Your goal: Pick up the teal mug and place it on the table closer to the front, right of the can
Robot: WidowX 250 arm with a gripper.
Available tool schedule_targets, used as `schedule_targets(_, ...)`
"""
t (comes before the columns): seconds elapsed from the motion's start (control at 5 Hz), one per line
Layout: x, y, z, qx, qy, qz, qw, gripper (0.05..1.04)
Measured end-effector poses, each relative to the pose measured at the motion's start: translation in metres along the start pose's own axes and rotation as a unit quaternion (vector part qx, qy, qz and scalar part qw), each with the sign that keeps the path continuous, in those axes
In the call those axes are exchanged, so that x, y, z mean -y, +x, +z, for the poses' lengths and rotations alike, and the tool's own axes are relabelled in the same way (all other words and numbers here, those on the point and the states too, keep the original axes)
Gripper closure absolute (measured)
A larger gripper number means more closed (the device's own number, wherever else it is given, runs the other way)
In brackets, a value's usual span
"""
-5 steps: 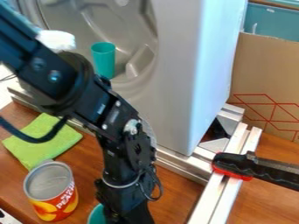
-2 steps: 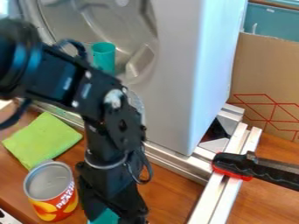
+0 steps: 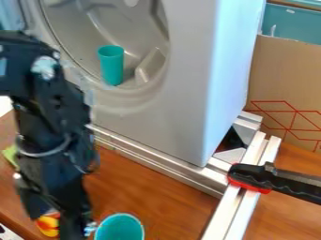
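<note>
Two teal, open-topped cups: near cup [image 3: 119, 228] beside the end effector [image 3: 74, 228] (wide or narrow: cannot tell); far cup [image 3: 111, 66] upright in one grey drum [image 3: 85, 33].

Food can [image 3: 48, 226]: mostly hidden behind the arm. Green cloth [image 3: 10, 155]: all but a corner hidden there. Lower teal cup [image 3: 119, 228]: base cut off by bottom edge. Gripper [image 3: 78, 230]: blurred. Clamp [image 3: 282, 182]: cut off at right.
</note>
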State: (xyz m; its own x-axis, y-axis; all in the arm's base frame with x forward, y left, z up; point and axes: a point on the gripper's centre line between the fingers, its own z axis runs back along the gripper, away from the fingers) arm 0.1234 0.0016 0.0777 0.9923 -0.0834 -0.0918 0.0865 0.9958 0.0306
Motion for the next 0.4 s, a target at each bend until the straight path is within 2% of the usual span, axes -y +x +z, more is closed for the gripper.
schedule_targets(0.2,-0.0052,-0.0104,0.0005,-0.027,0.015,0.0,0.9995,0.083)
schedule_targets(0.4,-0.0054,-0.0106,0.0006,-0.027,0.015,0.0,0.9995,0.083)
